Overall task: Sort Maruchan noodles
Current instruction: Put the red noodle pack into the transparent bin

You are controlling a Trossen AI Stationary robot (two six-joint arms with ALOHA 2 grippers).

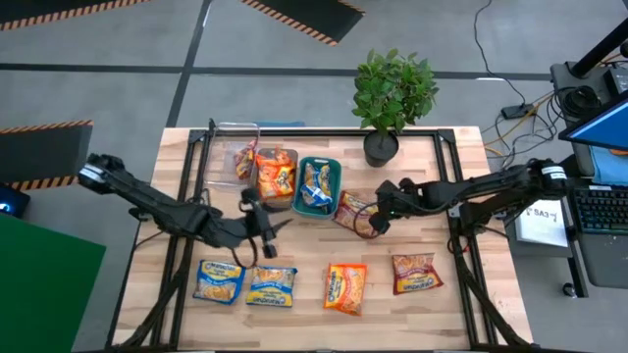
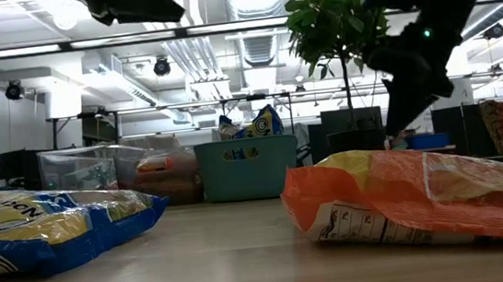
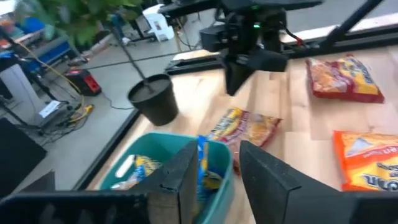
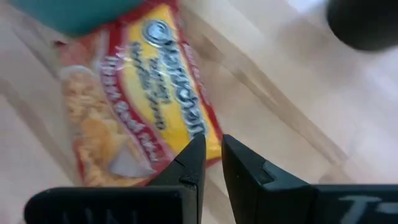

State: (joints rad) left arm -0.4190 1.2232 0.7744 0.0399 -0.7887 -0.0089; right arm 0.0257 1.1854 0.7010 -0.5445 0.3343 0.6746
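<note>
- Our right gripper (image 1: 374, 222) hangs right over a red-and-yellow packet (image 1: 353, 212) lying beside the teal bin (image 1: 317, 187); its fingers (image 4: 189, 163) are nearly closed, just a sliver of gap, holding nothing.
- Our left gripper (image 1: 265, 235) sits near the bins, fingers (image 3: 186, 174) apart and empty.
- We'd guess these packets are light and crinkly, the brick inside stiff but easy to crack; the wrapper looks slick, so we'd pinch a short edge or across the narrow width, gently.
- The rest of the noodles: two blue packets (image 1: 245, 282), an orange one (image 1: 345, 288) and a red packet (image 1: 416, 273) lie along the near side of the table (image 1: 461, 157).
- Bins: the teal one holds blue-and-yellow packets; the grey bin (image 1: 276, 173) has orange ones; the clear bin (image 1: 235, 157) shows something reddish, hard to tell what.
</note>
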